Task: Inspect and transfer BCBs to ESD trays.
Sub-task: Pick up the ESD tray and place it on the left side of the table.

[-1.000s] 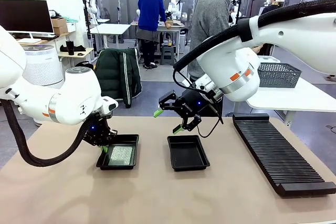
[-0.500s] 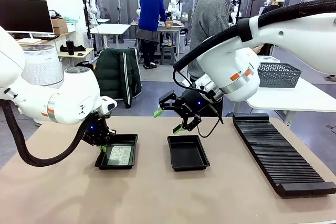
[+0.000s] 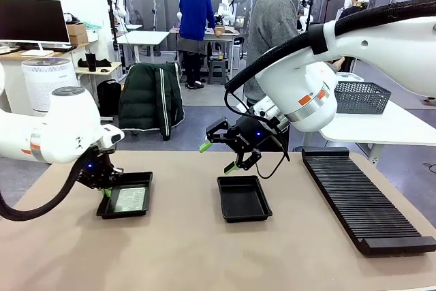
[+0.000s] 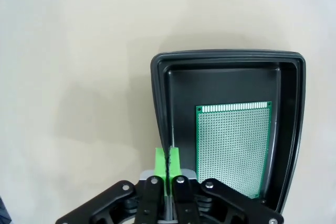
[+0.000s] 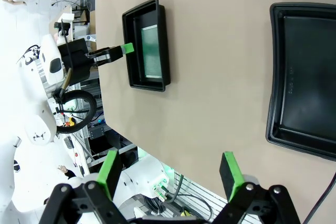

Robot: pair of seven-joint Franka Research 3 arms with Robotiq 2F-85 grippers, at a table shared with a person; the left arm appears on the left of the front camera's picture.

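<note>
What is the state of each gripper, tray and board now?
left tray: holds one BCB, gripped at its rim.
BCB: lying flat in the left tray.
right tray: empty.
left gripper: shut on the left tray's rim.
right gripper: open, holding nothing.
rack: slots empty.

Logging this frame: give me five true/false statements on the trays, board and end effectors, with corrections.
1. The left end effector is shut on the wall of the left tray. True.
2. That tray is empty. False: a green board lies flat in it.
3. The right end effector is open, holding nothing. True.
4. The right tray holds a board. False: it is empty.
5. The slotted rack lies between the trays. False: it lies right of both.
</note>
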